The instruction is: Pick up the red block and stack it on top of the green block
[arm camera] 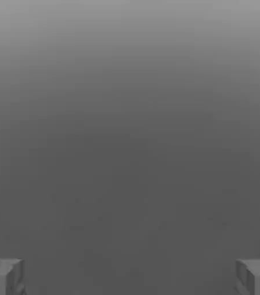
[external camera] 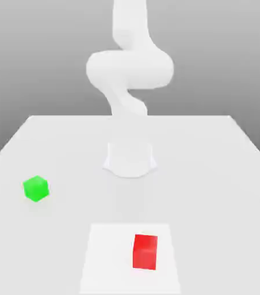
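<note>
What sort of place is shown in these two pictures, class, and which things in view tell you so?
Most likely a simulated robot tabletop, not a real room: a plain white table against a featureless grey backdrop, a smooth white arm, and two flat-coloured cubes, a green block and a red block.

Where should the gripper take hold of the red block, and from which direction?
Come straight down from above and close on two opposite flat side faces of the red block. It sits squarely on the table with free space all around and the green block far off, so probably any opposing pair of sides would serve. The gripper is open.
</note>
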